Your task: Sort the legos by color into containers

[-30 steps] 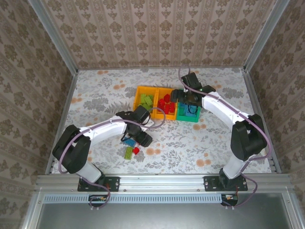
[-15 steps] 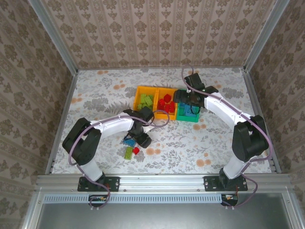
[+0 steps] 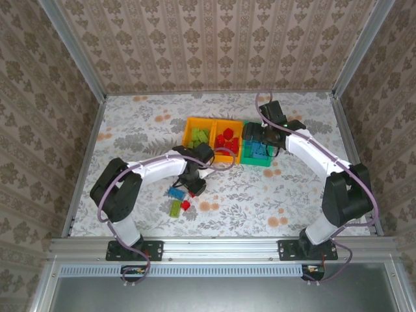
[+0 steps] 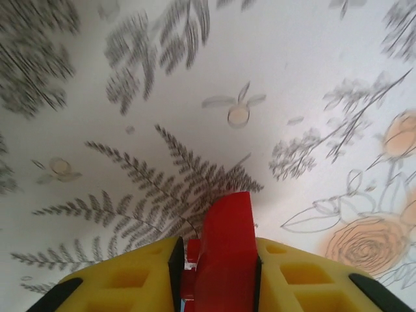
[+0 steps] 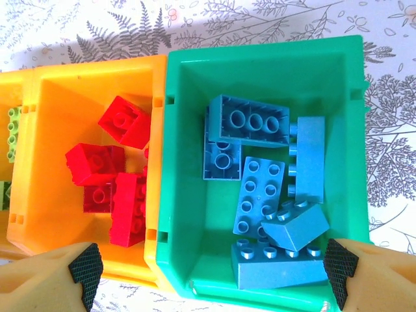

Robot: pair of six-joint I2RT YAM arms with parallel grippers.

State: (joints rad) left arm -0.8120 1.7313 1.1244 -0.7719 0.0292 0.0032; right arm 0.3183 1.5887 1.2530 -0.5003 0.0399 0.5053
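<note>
Red lego sits pinched in the left end effector, likely next lifted to the red-filled bin; the right end effector hangs wide.

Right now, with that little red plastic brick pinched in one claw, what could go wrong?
The red plastic brick sticks out past the yellow fingers of the left gripper, so it might twist or slip on the way. The open right gripper hovers over the teal-green plastic bin, right beside the orange plastic bin of red bricks, so the arms could bump there.
</note>
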